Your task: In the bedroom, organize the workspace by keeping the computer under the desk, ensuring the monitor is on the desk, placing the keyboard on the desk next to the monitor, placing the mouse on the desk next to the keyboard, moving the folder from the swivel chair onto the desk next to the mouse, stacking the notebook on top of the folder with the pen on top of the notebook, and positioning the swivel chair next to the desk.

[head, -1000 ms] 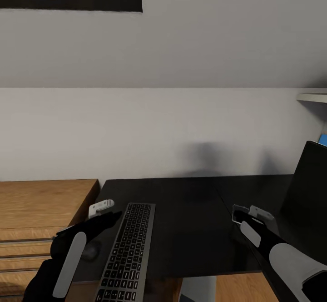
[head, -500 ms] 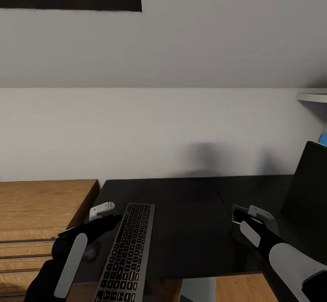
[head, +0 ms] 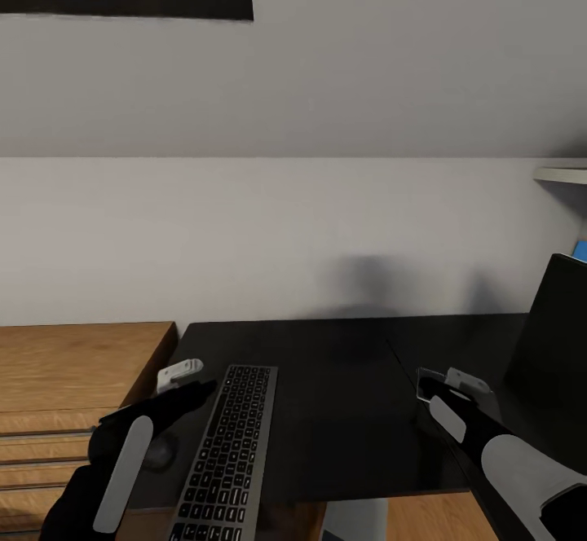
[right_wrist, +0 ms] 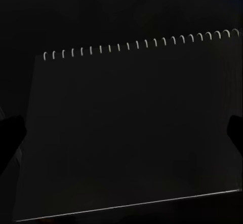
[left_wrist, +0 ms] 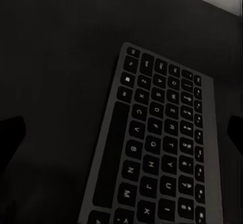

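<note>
Keyboard (head: 229, 451) flat on the black surface (head: 342, 394), toward 7 o'clock, long side running away from the robot. Left hand (head: 186, 384) just beside its far left corner, fingers spread wide. Right hand (head: 444, 388) at 4 o'clock, wide apart over a black spiral notebook (right_wrist: 131, 133). Monitor (head: 554, 337) at 3 o'clock.

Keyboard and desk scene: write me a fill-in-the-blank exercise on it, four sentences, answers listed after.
1. The keyboard lies on the black ____.
2. To the left of the desk stands a drawer unit made of ____.
3. The right wrist view shows a dark notebook bound with a white ____ along one edge.
4. The monitor stands at the desk's ____ end.

Answers: desk; wood; spiral; right
</note>
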You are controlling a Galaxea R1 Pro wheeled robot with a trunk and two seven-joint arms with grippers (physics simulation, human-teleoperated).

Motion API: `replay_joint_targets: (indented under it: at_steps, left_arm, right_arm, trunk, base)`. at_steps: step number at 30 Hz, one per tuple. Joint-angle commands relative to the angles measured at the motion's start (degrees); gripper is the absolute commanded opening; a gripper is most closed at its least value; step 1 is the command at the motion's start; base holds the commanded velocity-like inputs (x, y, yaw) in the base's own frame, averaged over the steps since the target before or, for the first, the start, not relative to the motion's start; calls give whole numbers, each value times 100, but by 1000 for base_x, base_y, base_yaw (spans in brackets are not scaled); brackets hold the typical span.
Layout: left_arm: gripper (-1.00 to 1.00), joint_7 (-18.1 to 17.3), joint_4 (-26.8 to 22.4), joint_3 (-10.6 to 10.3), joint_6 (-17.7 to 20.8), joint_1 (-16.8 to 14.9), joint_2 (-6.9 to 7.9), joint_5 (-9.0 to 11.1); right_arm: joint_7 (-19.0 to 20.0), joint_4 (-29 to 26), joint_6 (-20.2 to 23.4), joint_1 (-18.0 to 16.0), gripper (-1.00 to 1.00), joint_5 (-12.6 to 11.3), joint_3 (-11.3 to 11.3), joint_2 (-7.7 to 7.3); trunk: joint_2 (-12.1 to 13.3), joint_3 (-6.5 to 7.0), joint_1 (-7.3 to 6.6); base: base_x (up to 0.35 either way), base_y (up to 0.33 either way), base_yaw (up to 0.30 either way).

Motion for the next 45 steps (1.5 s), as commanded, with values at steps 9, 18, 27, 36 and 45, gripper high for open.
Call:
replay_joint_targets:
  at_steps: [9, 18, 27, 36, 45]
  left_arm:
    - [100, 56, 14, -92, 29, -4, 41, 29]
    - [100, 56, 15, -101, 30, -4, 55, 28]
    - [100, 58, 15, -99, 30, -4, 64, 26]
    - [100, 64, 25, -93, 36, -4, 68, 27]
    - [100, 65, 25, -91, 38, -4, 73, 27]
  right_arm:
    - [67, -3, -123, -8, 100, -50, 46, -41]
    - [87, -11, -135, -8, 100, -52, 40, -48]
    - [88, -13, -136, -8, 100, -51, 41, -48]
    - [86, -13, -131, -8, 100, -51, 48, -48]
    - [85, -10, -134, -8, 100, -52, 48, -47]
  trunk:
    - [-4, -7, 0]
    - [-4, -7, 0]
    - [-4, -7, 0]
    - [-4, -7, 0]
    - [-4, -7, 0]
  base:
    - [0, 0, 0]
    - [0, 0, 0]
    - [2, -9, 0]
    - [32, -48, 0]
    - [1, -2, 0]
